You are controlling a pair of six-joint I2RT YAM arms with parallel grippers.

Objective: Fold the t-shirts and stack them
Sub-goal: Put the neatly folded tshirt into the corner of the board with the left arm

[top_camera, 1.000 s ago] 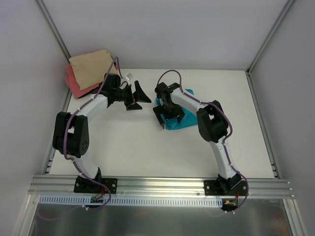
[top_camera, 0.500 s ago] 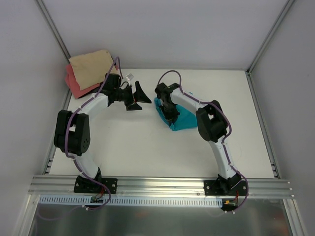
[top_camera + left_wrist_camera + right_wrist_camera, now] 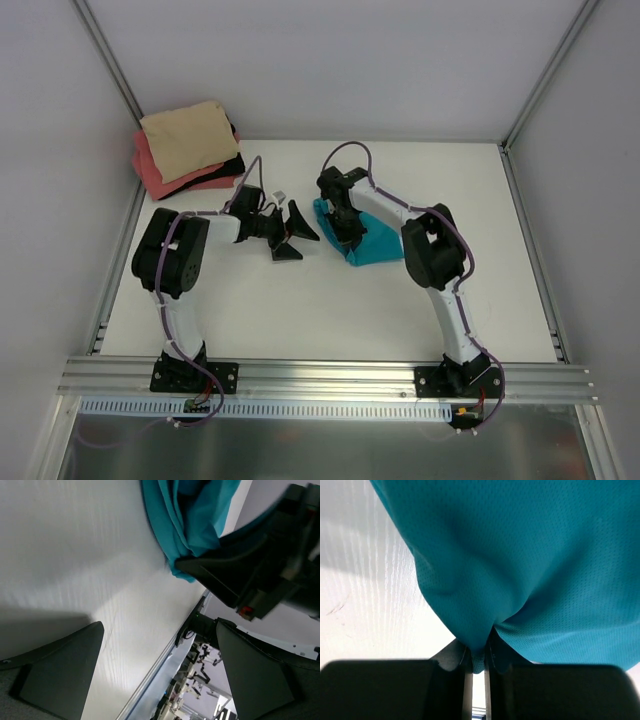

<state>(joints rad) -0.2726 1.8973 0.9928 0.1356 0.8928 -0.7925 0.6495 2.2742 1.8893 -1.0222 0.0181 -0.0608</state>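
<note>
Teal t-shirt: a bunched, part-folded lump on the counter, right of centre toward the far side. The right arm crosses over its far part.
Right claw: pressed together on a tuck of teal cloth at the bundle's left edge. In the wrist view the fabric drapes away from the pinch.
Left claw: spread wide and holding nothing, low over the counter just left of the bundle with its mouth turned toward it. I cannot see it touching the cloth.
Stack: the tan t-shirt lies on the coral-pink t-shirt in the far-left corner, well apart from the teal one. Both look folded.
Dark patch: at the stack's right edge, and I cannot tell what it is.
Step in hand (judged): working the teal shirt, the last one not on the stack. One edge is gripped, either to tidy the fold or to lift it.
Next move calls for (judged): a second grip from the left claw on the far-left edge, so the soft bundle lifts without spilling open. After that comes the carry to the corner.
In the way: the two claws sit close together, so they could knock each other. The left arm's elbow lies in front of the stack. The bundle is loose, and a single pinch may drag out only one layer.
</note>
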